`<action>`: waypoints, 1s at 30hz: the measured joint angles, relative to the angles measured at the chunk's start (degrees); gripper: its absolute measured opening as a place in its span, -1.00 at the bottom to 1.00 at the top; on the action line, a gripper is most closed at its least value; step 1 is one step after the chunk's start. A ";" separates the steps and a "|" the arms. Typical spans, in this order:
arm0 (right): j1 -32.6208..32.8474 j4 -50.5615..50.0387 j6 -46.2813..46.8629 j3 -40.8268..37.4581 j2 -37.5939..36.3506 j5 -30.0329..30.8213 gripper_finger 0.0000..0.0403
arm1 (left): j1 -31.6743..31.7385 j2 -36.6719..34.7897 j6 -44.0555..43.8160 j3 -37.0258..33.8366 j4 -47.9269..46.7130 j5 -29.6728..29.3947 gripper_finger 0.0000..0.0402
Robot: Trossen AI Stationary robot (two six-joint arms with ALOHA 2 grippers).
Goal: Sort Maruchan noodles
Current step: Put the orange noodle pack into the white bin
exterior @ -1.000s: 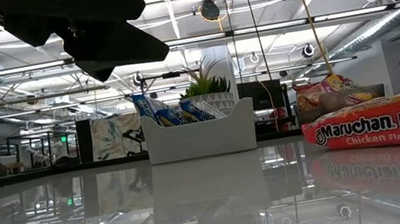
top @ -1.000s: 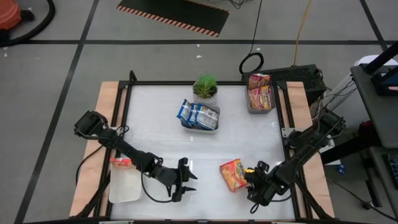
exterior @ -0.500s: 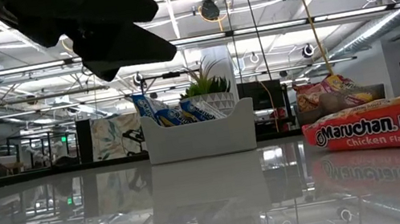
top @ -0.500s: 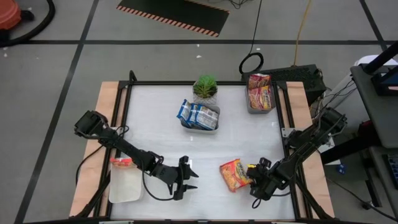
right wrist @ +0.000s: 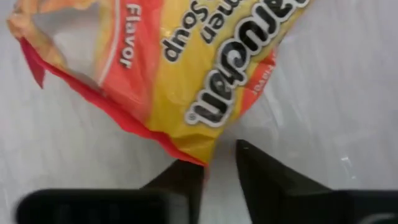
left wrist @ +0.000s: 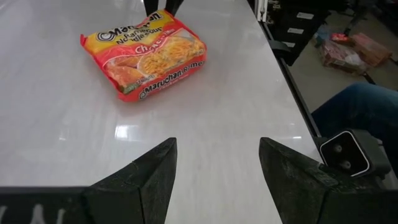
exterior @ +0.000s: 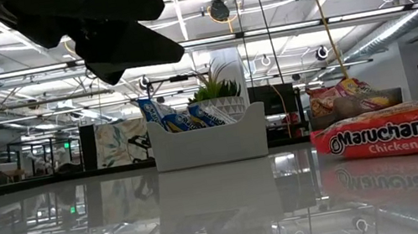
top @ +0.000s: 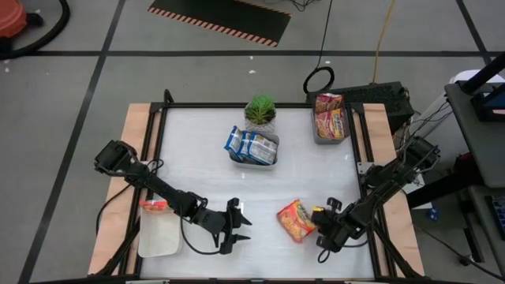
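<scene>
Between the right pincer (right wrist: 214, 167) fingers, packet (right wrist: 180, 68) corner, contact unclear.

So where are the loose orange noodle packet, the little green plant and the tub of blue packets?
orange noodle packet (top: 293, 220), high view, middle of its printed face.
green plant (top: 260, 110), high view, centre of its leaves.
tub of blue packets (exterior: 211, 148), low view, its plain front wall.

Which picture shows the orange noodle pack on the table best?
The left wrist view: the whole orange noodle pack lies flat, label readable. The high view shows it small beside the right gripper. The low view shows only its side; the right wrist view shows one corner between the fingers.
</scene>
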 joint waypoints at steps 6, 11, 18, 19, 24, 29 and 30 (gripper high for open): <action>-0.41 0.85 -3.78 0.00 -0.60 -0.27 -0.97 | 0.00 0.00 -0.13 0.00 0.00 0.00 0.16; -0.61 0.54 -4.04 -0.07 -2.15 0.07 -0.99 | 0.54 0.00 -0.38 0.00 0.00 0.00 0.16; -0.67 0.51 -5.62 -0.15 -3.07 2.56 -1.00 | 1.25 0.00 -0.52 0.00 -0.02 -0.07 0.16; -0.66 0.32 -5.64 -0.15 -3.06 2.54 -1.00 | 1.25 0.00 -0.52 0.00 -0.02 -0.08 0.16; -0.65 0.36 -5.64 -0.13 -3.13 2.38 -1.00 | 1.24 0.00 -0.52 0.00 -0.27 -0.07 0.16; -0.61 2.33 -5.97 -0.13 -3.15 2.31 -1.00 | 1.24 0.00 -1.00 -0.01 -0.28 -0.07 0.16; -0.61 3.13 -6.53 -0.13 -3.15 2.33 -0.99 | 1.25 0.00 -1.29 0.00 -0.27 -0.07 0.16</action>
